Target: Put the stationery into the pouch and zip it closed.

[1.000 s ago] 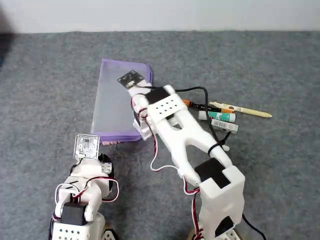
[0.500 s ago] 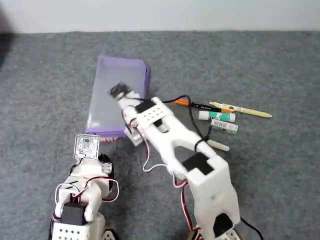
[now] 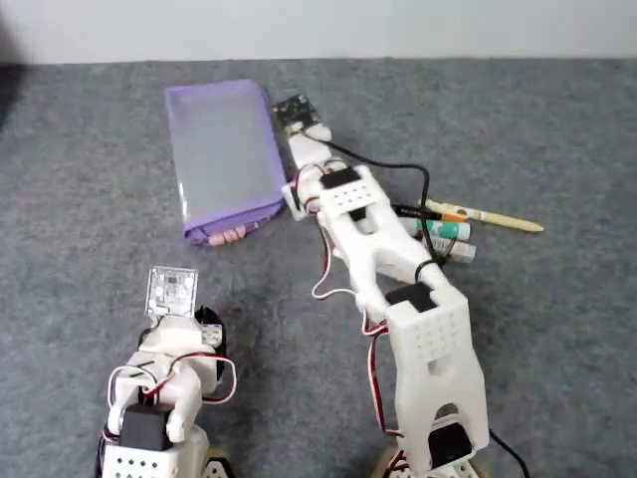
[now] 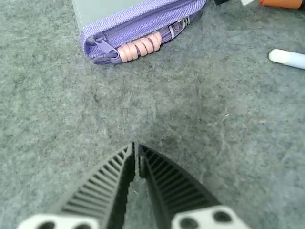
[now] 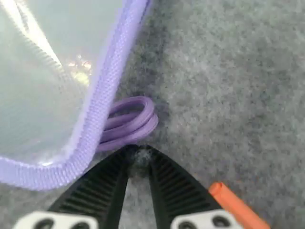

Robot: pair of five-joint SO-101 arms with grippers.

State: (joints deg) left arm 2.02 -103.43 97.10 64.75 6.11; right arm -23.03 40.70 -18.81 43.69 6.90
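high: overhead, wide | left wrist: low, forward | right wrist: close | shared: pouch (image 3: 221, 149)

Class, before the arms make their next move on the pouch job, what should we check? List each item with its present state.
1. Left gripper free: ok, shut over bare carpet.
2. Right gripper holding the purple loop: not yet; it is shut empty, with its tips at the loop.
3. Pouch open for loading: not ok; the zip looks closed.
4. Stationery inside: not ok; pencil and marker lie on the carpet.
5. Pink coil clear of both grippers: ok.
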